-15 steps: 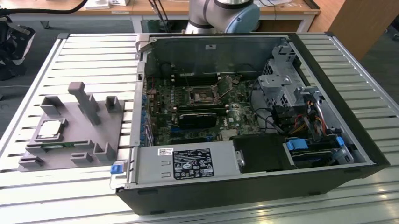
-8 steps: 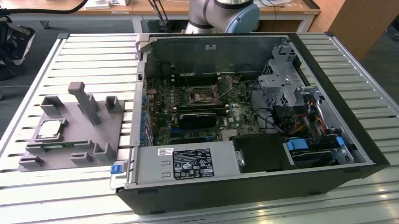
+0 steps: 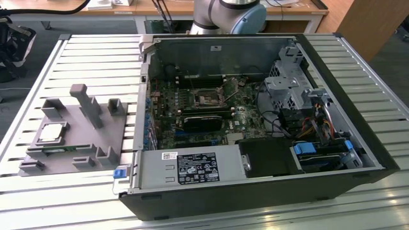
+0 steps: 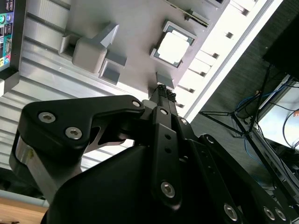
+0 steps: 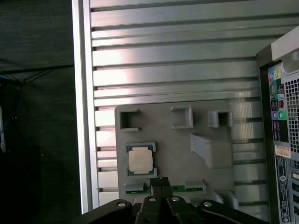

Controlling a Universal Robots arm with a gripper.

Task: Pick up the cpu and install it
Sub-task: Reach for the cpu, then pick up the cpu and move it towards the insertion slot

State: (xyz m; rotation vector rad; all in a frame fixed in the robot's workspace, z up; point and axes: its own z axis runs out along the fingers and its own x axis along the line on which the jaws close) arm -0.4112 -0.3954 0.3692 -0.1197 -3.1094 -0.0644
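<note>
cpu (image 3: 52,132) in grey holder (image 3: 83,140), exterior view's left, well apart from socket (image 3: 208,98) | tool (image 5: 159,180) fingers together, empty, pointing at holder | we risk jabbing the lid if it descends unopened, or an off-centre pinch tilting the chip in its pocket

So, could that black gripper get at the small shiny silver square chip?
Probably yes: the small silver square cpu lies uncovered in its grey plastic holder, and the black gripper hangs above the holder close by, jaws shut.
</note>
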